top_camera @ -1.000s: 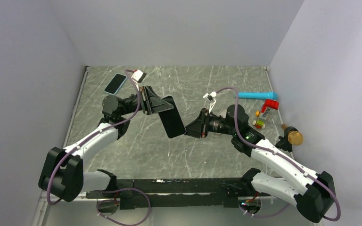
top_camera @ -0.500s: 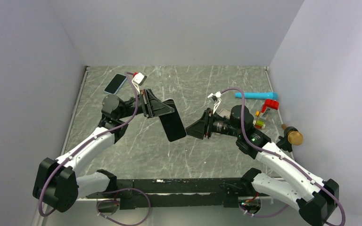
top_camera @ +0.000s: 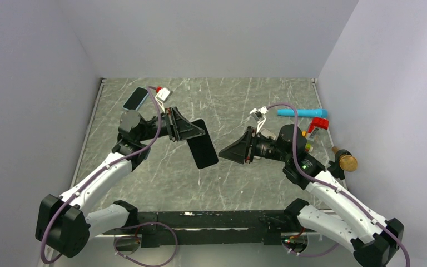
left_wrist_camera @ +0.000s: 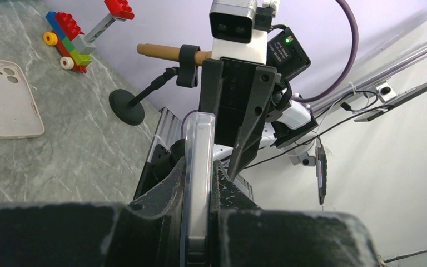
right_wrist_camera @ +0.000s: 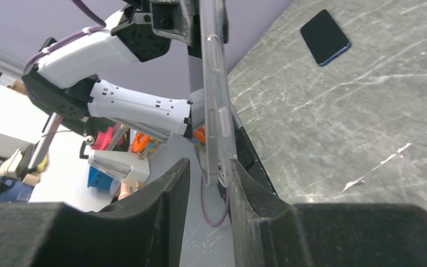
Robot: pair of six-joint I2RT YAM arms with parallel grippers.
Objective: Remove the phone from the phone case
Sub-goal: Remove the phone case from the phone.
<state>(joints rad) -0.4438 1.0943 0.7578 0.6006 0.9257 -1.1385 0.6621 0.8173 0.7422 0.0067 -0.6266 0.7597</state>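
I log one black phone (top_camera: pixel 203 147) in clear case (right_wrist_camera: pixel 218 111), edge-up above table (top_camera: pixel 161 178): left claw (left_wrist_camera: pixel 198 178) clamped on it, right claw (right_wrist_camera: pixel 208 172) apart just short of its end.

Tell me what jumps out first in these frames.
A dark phone is held in mid-air over the table centre, clamped on edge in the left end effector. The right end effector faces it, open, at its free end. A second, blue phone lies flat at the far-left corner.
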